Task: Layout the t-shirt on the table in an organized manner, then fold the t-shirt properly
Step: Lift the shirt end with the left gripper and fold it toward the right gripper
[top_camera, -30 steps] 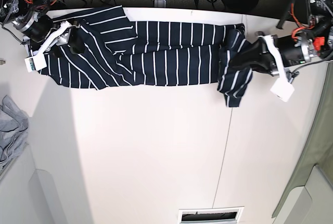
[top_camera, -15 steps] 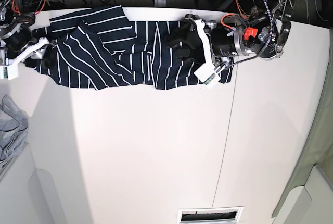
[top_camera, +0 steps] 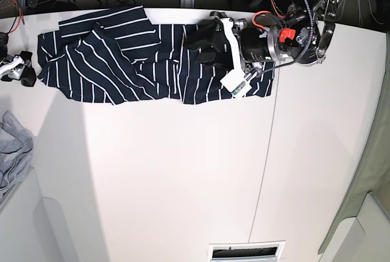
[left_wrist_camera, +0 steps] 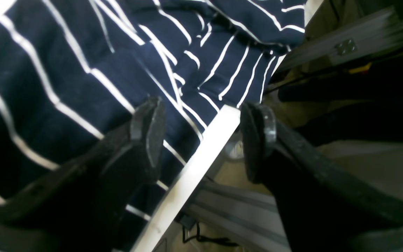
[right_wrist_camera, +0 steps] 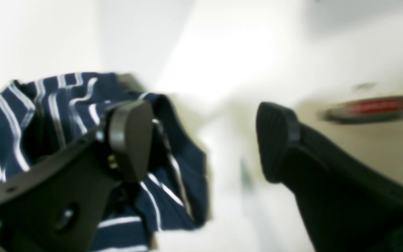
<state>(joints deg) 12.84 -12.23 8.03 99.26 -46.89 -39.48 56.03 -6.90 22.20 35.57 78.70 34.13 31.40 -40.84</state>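
lying rumpled: one t-shirt (top_camera: 134, 61), one table (top_camera: 183, 177); two tools apart.

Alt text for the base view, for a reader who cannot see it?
A striped t-shirt lies rumpled along the far edge of a white table. The left pincer hovers open over its middle; the right pincer hovers open just past its end.

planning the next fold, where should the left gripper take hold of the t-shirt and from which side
Probably the folded-over end of the t-shirt under the open left gripper, coming down from above: the cloth lies doubled and bunched there near the table back edge, giving the jaws a ridge to pinch.
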